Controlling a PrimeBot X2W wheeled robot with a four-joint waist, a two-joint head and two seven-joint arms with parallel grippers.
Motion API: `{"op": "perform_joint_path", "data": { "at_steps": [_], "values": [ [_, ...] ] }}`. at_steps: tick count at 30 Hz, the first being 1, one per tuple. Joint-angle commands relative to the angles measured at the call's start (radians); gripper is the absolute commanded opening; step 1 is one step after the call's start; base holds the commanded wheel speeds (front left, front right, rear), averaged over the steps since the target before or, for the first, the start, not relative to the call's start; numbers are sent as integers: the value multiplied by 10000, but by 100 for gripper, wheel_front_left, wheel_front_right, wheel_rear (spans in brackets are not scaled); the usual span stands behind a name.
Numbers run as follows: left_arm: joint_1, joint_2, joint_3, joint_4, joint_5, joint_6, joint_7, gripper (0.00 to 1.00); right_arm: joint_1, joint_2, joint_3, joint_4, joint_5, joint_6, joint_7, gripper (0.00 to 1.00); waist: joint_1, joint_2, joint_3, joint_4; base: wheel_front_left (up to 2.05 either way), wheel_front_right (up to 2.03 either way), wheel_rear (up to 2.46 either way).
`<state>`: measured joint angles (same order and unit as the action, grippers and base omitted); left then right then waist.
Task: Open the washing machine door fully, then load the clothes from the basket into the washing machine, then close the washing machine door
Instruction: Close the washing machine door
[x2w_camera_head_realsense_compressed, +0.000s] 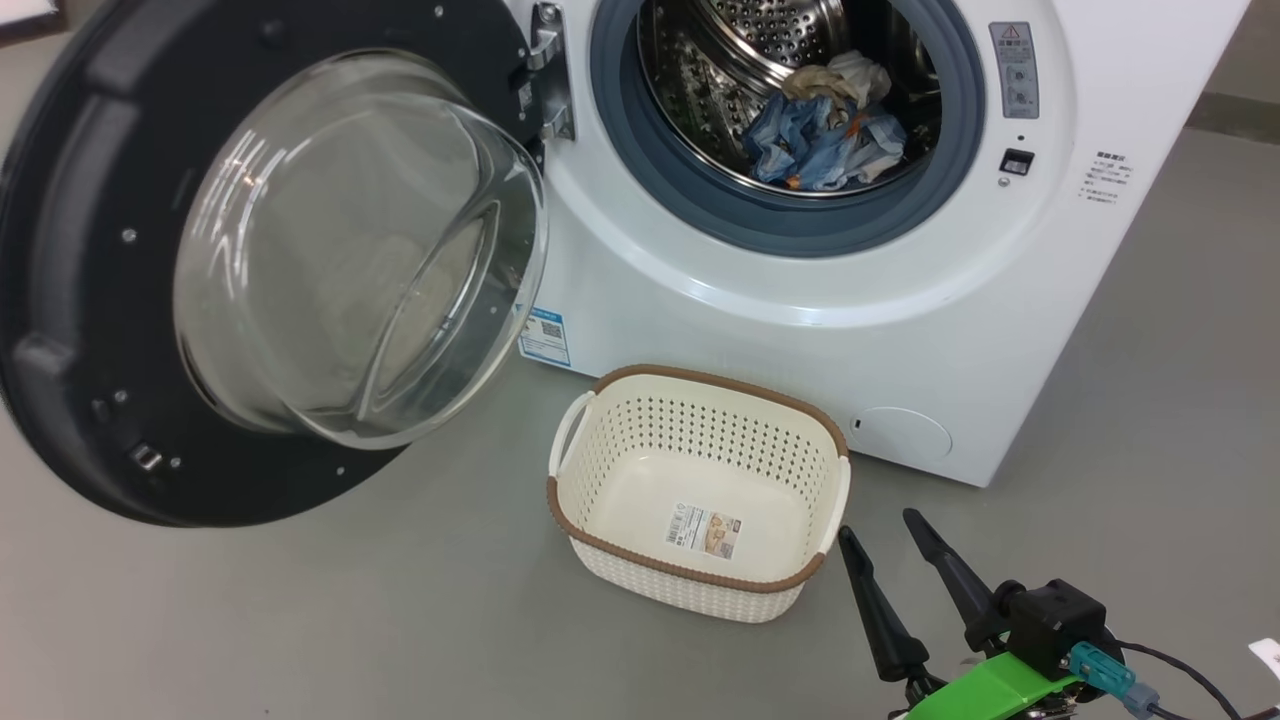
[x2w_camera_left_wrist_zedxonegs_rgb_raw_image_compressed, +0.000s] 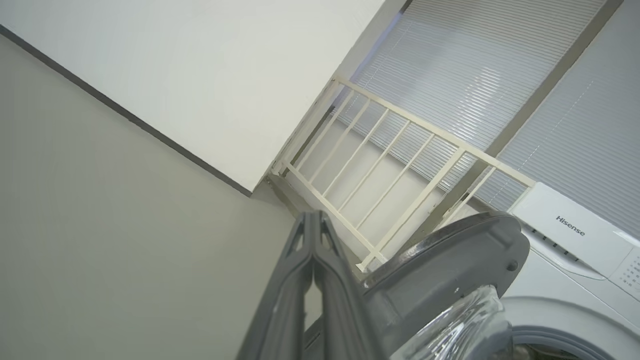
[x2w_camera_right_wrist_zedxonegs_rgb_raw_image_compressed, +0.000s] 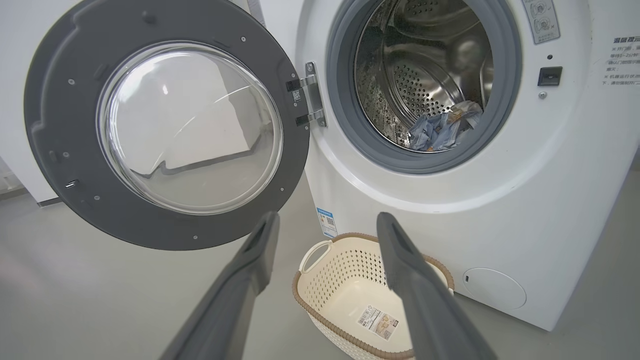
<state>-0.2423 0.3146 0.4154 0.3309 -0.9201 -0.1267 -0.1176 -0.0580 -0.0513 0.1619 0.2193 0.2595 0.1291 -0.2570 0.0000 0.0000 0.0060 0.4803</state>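
Note:
The white washing machine (x2w_camera_head_realsense_compressed: 820, 290) stands with its black-rimmed glass door (x2w_camera_head_realsense_compressed: 270, 250) swung wide to the left. Light blue printed clothes (x2w_camera_head_realsense_compressed: 825, 140) with a white cloth piece lie inside the steel drum, seen too in the right wrist view as clothes (x2w_camera_right_wrist_zedxonegs_rgb_raw_image_compressed: 442, 131). The cream basket (x2w_camera_head_realsense_compressed: 700, 490) sits on the floor before the washer, holding just its label sticker. My right gripper (x2w_camera_head_realsense_compressed: 885, 530) hovers open at the lower right, just right of the basket; its fingers (x2w_camera_right_wrist_zedxonegs_rgb_raw_image_compressed: 250, 260) frame the basket (x2w_camera_right_wrist_zedxonegs_rgb_raw_image_compressed: 350, 285). My left gripper (x2w_camera_left_wrist_zedxonegs_rgb_raw_image_compressed: 313, 217) is shut on nothing, beside the door's outer rim (x2w_camera_left_wrist_zedxonegs_rgb_raw_image_compressed: 450, 260).
Grey floor (x2w_camera_head_realsense_compressed: 300, 620) spreads around the basket and under the door. In the left wrist view a white railing (x2w_camera_left_wrist_zedxonegs_rgb_raw_image_compressed: 390, 165), window blinds and a wall lie behind the washer's control panel (x2w_camera_left_wrist_zedxonegs_rgb_raw_image_compressed: 575, 230). A round flap (x2w_camera_head_realsense_compressed: 905, 435) sits low on the washer front.

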Motion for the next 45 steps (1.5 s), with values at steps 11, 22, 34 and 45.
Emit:
{"op": "perform_joint_path", "data": {
  "at_steps": [11, 22, 34, 45],
  "values": [
    [-2638, 1729, 1212, 2145, -3881, -39, 2406, 0, -471, 11, 308, -232, -129, 16, -48, 100, 0, 0, 603, -726, 0, 0, 0],
    [-4043, 2696, 1889, 4867, -5532, -13, 4246, 0, -862, 11, 380, -150, -403, 16, -48, 100, 0, 0, 1072, -1392, 0, 0, 0],
    [-4015, 3120, 1819, 5317, -5727, -37, 5054, 0, -949, 11, 307, -179, -514, 16, -48, 100, 0, 0, 1306, -2031, 0, 0, 0],
    [-3581, 3048, 1458, 4902, -5849, -39, 6125, 0, -904, 11, 283, -302, -413, 16, -48, 100, 0, 0, 1295, -2240, 0, 0, 0]
  ]
}}
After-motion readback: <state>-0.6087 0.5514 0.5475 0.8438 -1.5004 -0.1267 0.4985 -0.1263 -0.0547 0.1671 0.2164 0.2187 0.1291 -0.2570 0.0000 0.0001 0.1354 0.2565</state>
